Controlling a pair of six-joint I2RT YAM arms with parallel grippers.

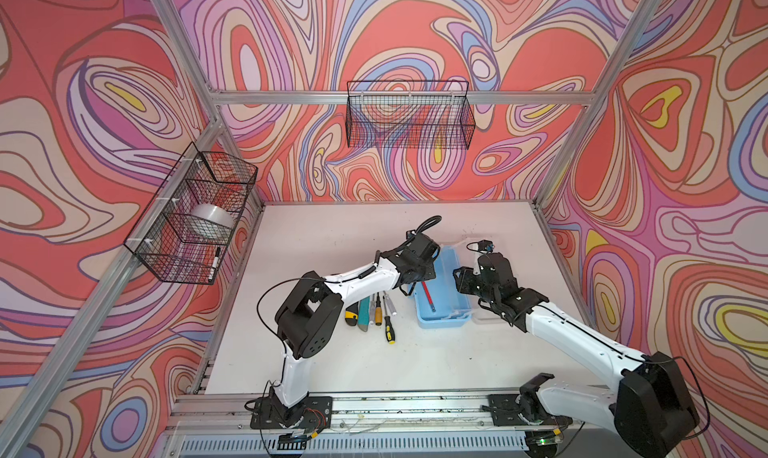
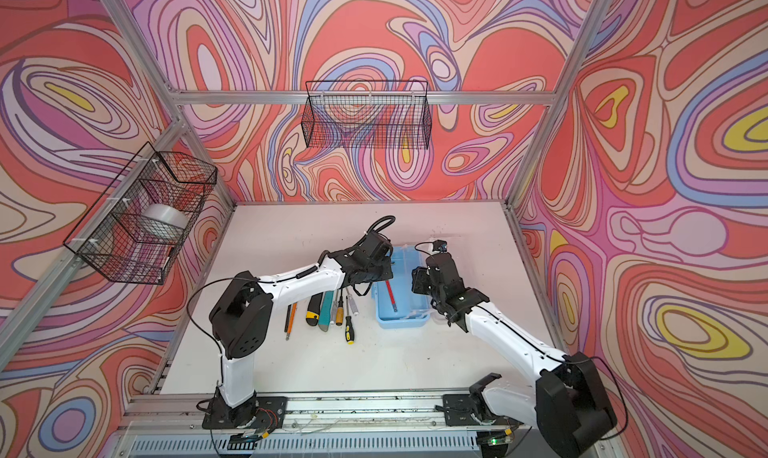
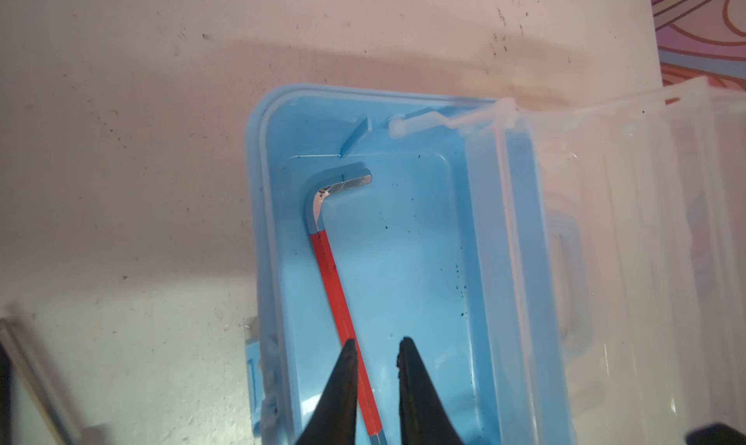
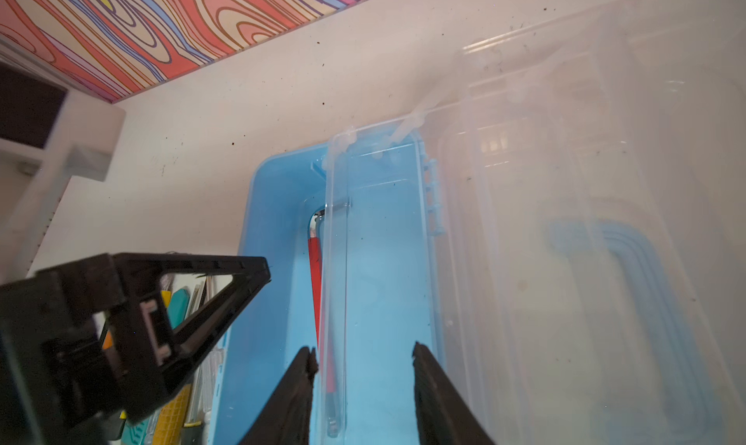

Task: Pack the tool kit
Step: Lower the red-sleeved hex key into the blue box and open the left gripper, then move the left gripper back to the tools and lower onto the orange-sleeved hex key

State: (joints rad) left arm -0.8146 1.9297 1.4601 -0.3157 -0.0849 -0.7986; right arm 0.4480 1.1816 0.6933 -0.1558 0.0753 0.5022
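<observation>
The left gripper [image 3: 377,342] is hovering over the open light-blue box [image 3: 258,221], jaws narrowly parted and gripping nothing. The red hex key [image 3: 331,277] is lying loose on the box floor beneath one finger, its shank running along the box's length. The right gripper [image 4: 363,348] is straddling the clear lid [image 4: 565,140] edge, jaws partly apart. The screwdrivers [image 1: 389,331] and utility knives [image 1: 364,316] are lying on the table [image 1: 332,360] beside the box, roughly parallel to it, so the left arm is probably sitting nearer to them.
</observation>
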